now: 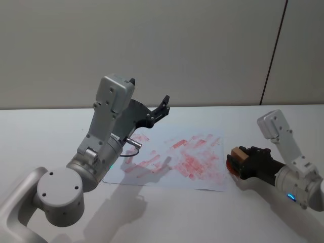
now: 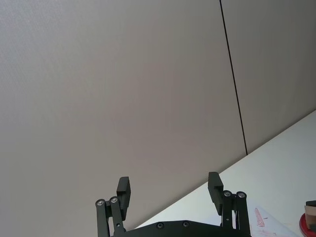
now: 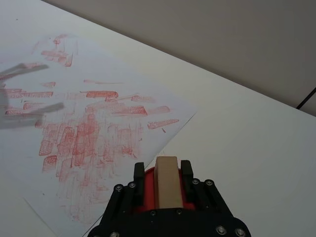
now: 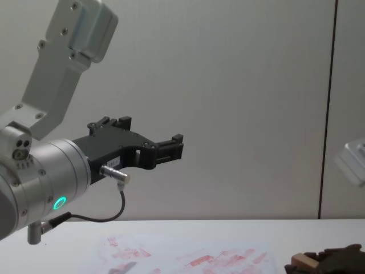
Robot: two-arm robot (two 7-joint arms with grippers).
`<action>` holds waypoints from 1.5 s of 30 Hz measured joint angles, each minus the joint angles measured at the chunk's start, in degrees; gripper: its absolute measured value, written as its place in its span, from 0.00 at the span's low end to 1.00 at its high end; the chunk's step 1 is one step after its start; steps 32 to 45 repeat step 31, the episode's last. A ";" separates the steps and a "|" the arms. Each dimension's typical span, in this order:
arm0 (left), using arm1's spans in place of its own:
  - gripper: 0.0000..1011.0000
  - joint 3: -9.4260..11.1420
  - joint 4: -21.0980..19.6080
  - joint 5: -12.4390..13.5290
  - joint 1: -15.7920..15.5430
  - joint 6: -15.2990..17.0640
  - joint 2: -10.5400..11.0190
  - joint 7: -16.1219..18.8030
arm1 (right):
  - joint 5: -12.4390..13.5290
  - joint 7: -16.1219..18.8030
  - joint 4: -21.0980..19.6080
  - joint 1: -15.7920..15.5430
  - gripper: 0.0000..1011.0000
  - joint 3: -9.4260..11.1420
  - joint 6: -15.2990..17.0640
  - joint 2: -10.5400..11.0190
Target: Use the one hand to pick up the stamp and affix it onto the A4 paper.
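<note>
Right gripper point(image 3: 168, 170) jaws parted around light-tan wooden block stamp point(image 3: 167, 181), seemingly over red round ink pad point(image 3: 146, 193) off smudgy red-printed A4 paper point(image 3: 94, 133) right edge. Lift straight, press flat. Left gripper point(image 2: 169, 190) raised, jaws apart.

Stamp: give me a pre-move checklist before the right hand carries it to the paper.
1. The right hand has its fingers on both sides of the stamp: ok.
2. Stamp lifted off the red ink pad: not ok, it sits on the pad.
3. A4 paper lies flat beside the pad: ok.
4. Left hand is raised above the sheet's far edge, open: ok.
5. Ink on the stamp face: cannot tell.
</note>
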 joint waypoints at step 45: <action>0.99 0.00 0.00 0.00 0.00 0.00 0.00 0.00 | -0.71 0.29 1.37 0.56 0.99 -0.26 -0.26 -0.29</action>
